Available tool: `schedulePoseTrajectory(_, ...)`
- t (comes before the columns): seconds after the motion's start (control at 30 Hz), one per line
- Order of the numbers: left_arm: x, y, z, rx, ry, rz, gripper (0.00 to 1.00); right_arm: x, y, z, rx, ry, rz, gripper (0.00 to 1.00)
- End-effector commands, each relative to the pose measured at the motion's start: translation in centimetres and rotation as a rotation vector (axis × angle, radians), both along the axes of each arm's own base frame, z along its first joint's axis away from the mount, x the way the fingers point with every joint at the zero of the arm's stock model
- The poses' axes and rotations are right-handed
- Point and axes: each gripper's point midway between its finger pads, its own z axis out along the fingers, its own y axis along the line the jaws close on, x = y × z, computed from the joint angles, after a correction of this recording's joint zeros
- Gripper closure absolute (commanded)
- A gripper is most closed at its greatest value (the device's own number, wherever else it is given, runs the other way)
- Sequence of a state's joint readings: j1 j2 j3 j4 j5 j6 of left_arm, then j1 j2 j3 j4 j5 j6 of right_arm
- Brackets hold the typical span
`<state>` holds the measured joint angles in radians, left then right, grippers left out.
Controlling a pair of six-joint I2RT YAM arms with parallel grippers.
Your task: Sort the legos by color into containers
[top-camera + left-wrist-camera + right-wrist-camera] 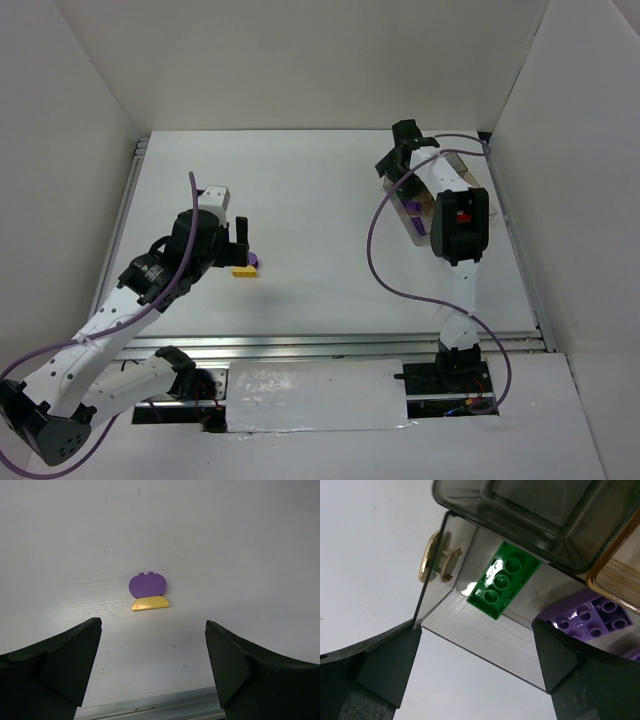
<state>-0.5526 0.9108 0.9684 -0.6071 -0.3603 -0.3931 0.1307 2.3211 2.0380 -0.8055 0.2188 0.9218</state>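
Right claw [477,665] hangs released over the tray [485,640]; green lego [503,579] lies inside, together with purple legos [590,615]. Far from the tray, left claw [152,665] gapes above loose purple lego [147,586] touching yellow lego [150,603], both awaiting sorting.

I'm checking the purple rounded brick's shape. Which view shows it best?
Left wrist: the purple rounded brick lies whole and unobstructed, next to a yellow brick. Top external shows only a purple sliver; right wrist doesn't show it.

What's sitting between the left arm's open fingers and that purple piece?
In the left wrist view, only a yellow lego, lying against the near edge of the purple lego; the rest is bare white table.
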Motion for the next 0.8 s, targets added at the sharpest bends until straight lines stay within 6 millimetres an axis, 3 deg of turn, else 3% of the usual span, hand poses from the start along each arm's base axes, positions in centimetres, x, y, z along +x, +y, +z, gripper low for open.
schedulePoseTrajectory(0.0,0.4,-0.2,1.3,-0.020,-0.047,-0.013,0.03,-0.2,-0.8,2.8,-0.002,-0.080,-0.101,0.00)
schedulePoseTrajectory(0.07,0.4,-0.2,1.5,-0.022,-0.051,-0.013,0.03,-0.8,-0.9,3.0,0.021,-0.090,-0.159,0.00)
schedulePoseTrajectory(0.1,0.4,-0.2,1.4,-0.021,-0.051,-0.012,0.03,-0.8,-1.1,4.4,0.029,-0.128,-0.177,0.00)
schedulePoseTrajectory(0.17,0.3,-0.1,1.5,-0.024,-0.053,-0.011,0.03,-1.1,-1.1,5.5,0.055,-0.179,-0.211,0.00)
schedulePoseTrajectory(0.23,0.2,-0.1,1.6,-0.027,-0.059,-0.010,0.02,-1.5,-1.2,5.6,0.064,-0.198,-0.226,0.00)
schedulePoseTrajectory(0.27,0.2,0.0,1.5,-0.026,-0.058,-0.010,0.02,-1.0,-1.2,6.8,0.074,-0.240,-0.223,0.00)
schedulePoseTrajectory(0.43,0.1,0.1,1.7,-0.026,-0.063,-0.006,0.02,-0.5,-1.3,8.9,0.079,-0.262,-0.230,0.00)
schedulePoseTrajectory(0.53,0.1,0.2,1.8,-0.028,-0.069,-0.003,0.02,-0.8,-2.3,8.9,0.061,-0.256,-0.272,0.02)
schedulePoseTrajectory(0.63,0.0,0.2,2.0,-0.032,-0.074,-0.004,0.02,-2.2,-3.3,7.3,0.050,-0.210,-0.317,0.10)
schedulePoseTrajectory(0.77,-0.1,0.1,2.0,-0.036,-0.074,-0.013,0.02,-3.3,-4.5,7.1,0.031,-0.210,-0.356,0.17)
